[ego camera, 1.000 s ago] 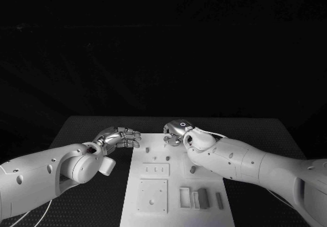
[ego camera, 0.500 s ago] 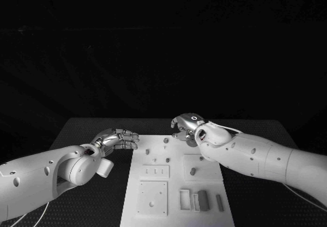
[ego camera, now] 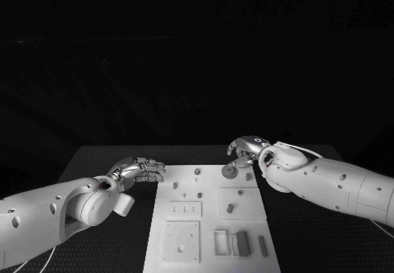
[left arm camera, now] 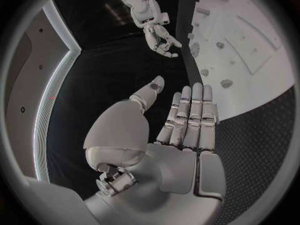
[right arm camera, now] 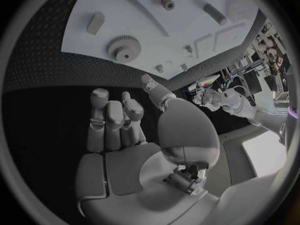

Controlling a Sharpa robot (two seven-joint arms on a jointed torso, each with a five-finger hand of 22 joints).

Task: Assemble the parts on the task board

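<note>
The task board is a long white plate lying lengthwise down the middle of the black counter, between the two arms. Its surface carries raised square panels, one with three small slots and a larger one below it, and near its close end stand a pale open-frame block, a darker grey bar and a thin strip. Small grey pegs dot the far part of the plate. A grey toothed gear with a hole at its centre lies flat on the far right part of the board; the right wrist view shows its teeth and hub clearly, with a short rectangular block lying near it on the white surface. The right hand hangs just above and beside the gear, fingers curled inward and holding nothing; in its own wrist view the fingers are bent over the palm and the gear sits apart from them. The left hand rests over the counter just beside the board's left edge, empty, with its fingers stretched nearly straight and close together and the thumb set off to one side. No writing or brand mark can be read on the board or the parts.
</note>
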